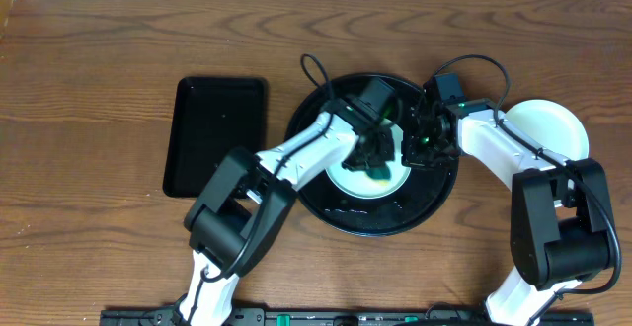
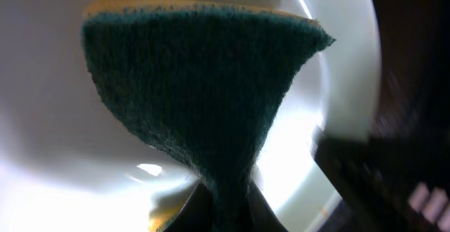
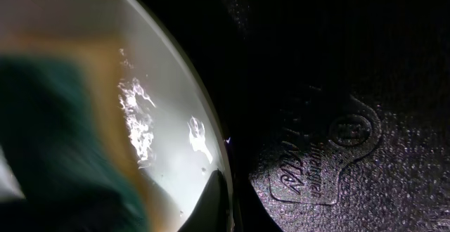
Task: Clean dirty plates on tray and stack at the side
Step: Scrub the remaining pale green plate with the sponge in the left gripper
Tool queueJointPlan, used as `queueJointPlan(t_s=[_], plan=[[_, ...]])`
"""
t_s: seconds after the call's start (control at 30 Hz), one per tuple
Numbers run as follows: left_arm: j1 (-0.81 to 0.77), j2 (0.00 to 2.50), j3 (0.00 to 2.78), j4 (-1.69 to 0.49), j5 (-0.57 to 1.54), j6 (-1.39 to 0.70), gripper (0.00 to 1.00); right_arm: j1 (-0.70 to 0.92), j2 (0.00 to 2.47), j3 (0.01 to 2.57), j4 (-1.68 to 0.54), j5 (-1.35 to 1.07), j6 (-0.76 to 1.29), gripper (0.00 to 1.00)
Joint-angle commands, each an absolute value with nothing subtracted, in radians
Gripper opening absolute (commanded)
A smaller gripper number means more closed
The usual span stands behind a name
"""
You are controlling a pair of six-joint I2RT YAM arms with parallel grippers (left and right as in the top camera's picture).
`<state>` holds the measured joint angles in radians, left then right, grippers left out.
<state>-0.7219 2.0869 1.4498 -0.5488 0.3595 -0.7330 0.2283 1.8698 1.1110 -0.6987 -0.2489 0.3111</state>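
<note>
Overhead: mid-task, wiping step in hand. One pale plate [image 1: 348, 182] sits on the round black tray [image 1: 326, 203], slightly toward 6 o'clock of tray centre.

Left gripper [image 1: 378, 158] is over the plate, clamped on a sponge [image 2: 204, 91]. The left wrist view shows the green scouring face toward the camera, with the yellow backing along the top edge and the jaws pinched on the sponge at the bottom of frame.

Right gripper [image 1: 420, 140] is at the plate's 2 o'clock edge, jaws together. The right wrist view puts a dark fingertip right at the rim. It looks like it's steadying the plate, but I can't confirm an actual pinch.

No red streak shows on the exposed part of the plate. The centre is under the sponge, so I can't call it clean.

Done, my read: a side plate [image 1: 548, 128] is off the tray on the surface [image 1: 99, 49], at the tray's 3 o'clock, partly behind the right arm. Can't tell whether it's one plate or a stack.

Left to do: finish this wipe, then move this plate onto the side pile. No third plate is visible; it may be under the arms or in that pile.

The rectangular tray [image 1: 217, 135] at 9 o'clock isn't involved.
</note>
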Motion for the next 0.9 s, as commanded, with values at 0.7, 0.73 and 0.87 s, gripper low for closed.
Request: queueJointPlan(t_s=[0.7, 0.73, 0.87], plan=[[-0.598, 2.127, 1.459, -0.805, -0.085, -0.604, 0.07, 0.224, 1.903, 1.095, -0.707, -0.154, 0.31, 0.01], [-0.596, 2.125, 1.467, -0.815, -0.097, -0.585, 0.07, 0.224, 1.903, 1.095, -0.707, -0.154, 0.31, 0.01], [-0.599, 2.1, 1.515, -0.866, -0.154, -0.542, 0.07, 0.224, 1.903, 1.095, -0.706, -0.154, 0.31, 0.01]])
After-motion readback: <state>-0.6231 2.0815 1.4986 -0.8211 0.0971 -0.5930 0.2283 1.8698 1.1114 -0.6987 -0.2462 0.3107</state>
